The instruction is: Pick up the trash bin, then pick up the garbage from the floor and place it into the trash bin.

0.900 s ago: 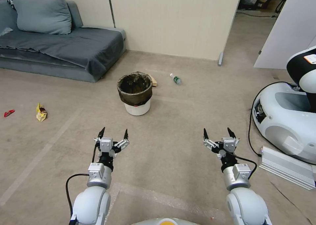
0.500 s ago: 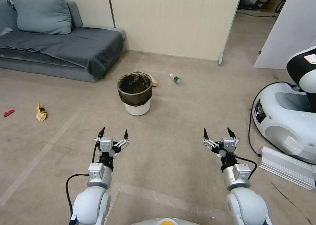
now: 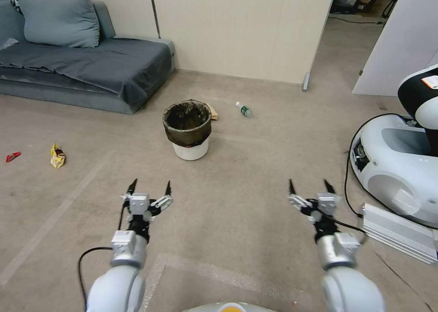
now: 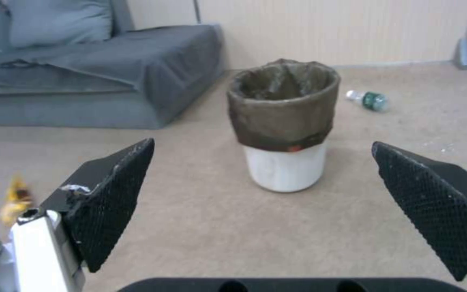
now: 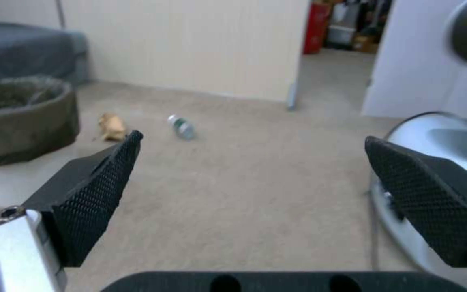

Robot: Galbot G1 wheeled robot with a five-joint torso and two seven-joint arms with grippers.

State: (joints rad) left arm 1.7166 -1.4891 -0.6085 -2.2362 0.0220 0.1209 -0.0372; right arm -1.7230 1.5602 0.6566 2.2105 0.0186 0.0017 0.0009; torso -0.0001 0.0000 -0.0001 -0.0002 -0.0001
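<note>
— What are you looking at on the floor?
— Your trash bin [image 3: 187,129] stands upright on the beige carpet [image 3: 255,166]: a round white plastic pail with a crinkled dark brown bag folded over its rim. Just beyond it lies a clear bottle [image 3: 244,109] with a green label, on its side, and a tan scrap [image 3: 212,111] just beside the bin's far edge.
— And your grippers?
— Your left gripper [image 3: 150,188] hangs over the carpet short of the bin, its cross-hatched black fingers [image 4: 116,190] spread wide. Your right gripper [image 3: 310,187] is level with it, well apart, also spread.
— Anything around?
— A yellow wrapper [image 3: 57,156] and a red scrap [image 3: 12,156] lie far to your left. A grey fabric sofa [image 3: 86,65] is behind, and a glossy white robot base [image 3: 397,166] with a ribbed metal box [image 3: 398,232] crowds your right.
</note>
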